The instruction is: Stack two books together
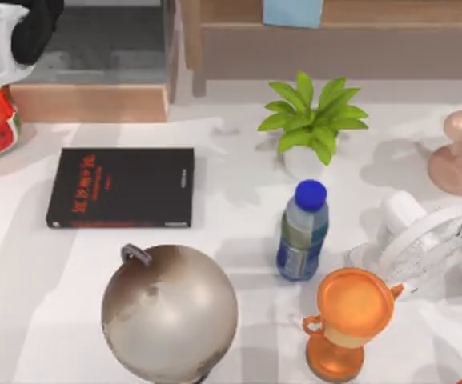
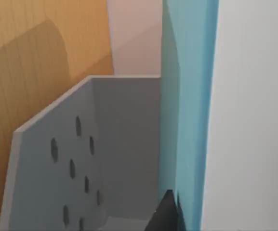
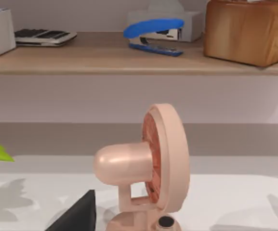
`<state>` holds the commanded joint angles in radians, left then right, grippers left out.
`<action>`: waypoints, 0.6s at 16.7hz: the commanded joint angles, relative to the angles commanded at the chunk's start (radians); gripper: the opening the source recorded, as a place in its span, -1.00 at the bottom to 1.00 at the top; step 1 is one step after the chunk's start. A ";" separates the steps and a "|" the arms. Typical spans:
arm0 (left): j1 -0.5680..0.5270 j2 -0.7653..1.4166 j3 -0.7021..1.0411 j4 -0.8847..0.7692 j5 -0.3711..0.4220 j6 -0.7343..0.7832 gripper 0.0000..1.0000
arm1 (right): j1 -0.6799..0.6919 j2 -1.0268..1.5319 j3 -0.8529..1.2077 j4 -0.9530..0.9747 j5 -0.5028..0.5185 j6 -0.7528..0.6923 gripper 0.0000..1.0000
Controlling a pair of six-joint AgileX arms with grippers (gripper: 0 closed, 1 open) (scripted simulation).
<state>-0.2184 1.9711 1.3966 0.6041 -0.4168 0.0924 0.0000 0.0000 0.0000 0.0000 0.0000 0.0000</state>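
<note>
A: Item one, the flat black rectangular book with red lettering (image 1: 121, 188)?

B: It lies flat on the white table (image 1: 239, 208), left of centre, far side of the grey-brown globe (image 1: 170, 312). Judged rigid, moderately heavy, smooth cover; best taken across a long edge.

A: Item two, the light blue book with white page edges (image 2: 189, 115)?

B: It stands upright beside a grey perforated bookend (image 2: 76, 159), seen close in the left wrist view; in the top view it is not seen. Stiff, likely slippery; pinch across the covers.

A: Grippers?

B: Left gripper: one dark fingertip (image 2: 166, 214) touching or just beside the blue book; cannot tell its opening. Right gripper: near the pink desk fan (image 3: 148, 163); opening not discernible.
</note>
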 joint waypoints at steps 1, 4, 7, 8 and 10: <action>0.003 -0.012 -0.001 0.004 -0.009 0.006 -1.00 | 0.000 0.000 0.000 0.000 0.000 0.000 1.00; -0.015 -0.032 0.003 0.006 0.021 -0.023 -1.00 | 0.000 0.000 0.000 0.000 0.000 0.000 1.00; -0.048 -0.013 0.010 -0.009 0.108 -0.077 -1.00 | 0.000 0.000 0.000 0.000 0.000 0.000 1.00; -0.057 -0.003 0.011 -0.017 0.138 -0.089 -1.00 | 0.000 0.000 0.000 0.000 0.000 0.000 1.00; -0.066 0.012 0.013 -0.028 0.168 -0.098 -1.00 | 0.000 0.000 0.000 0.000 0.000 0.000 1.00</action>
<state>-0.2845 1.9826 1.4099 0.5758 -0.2485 -0.0052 0.0000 0.0000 0.0000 0.0000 0.0000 0.0000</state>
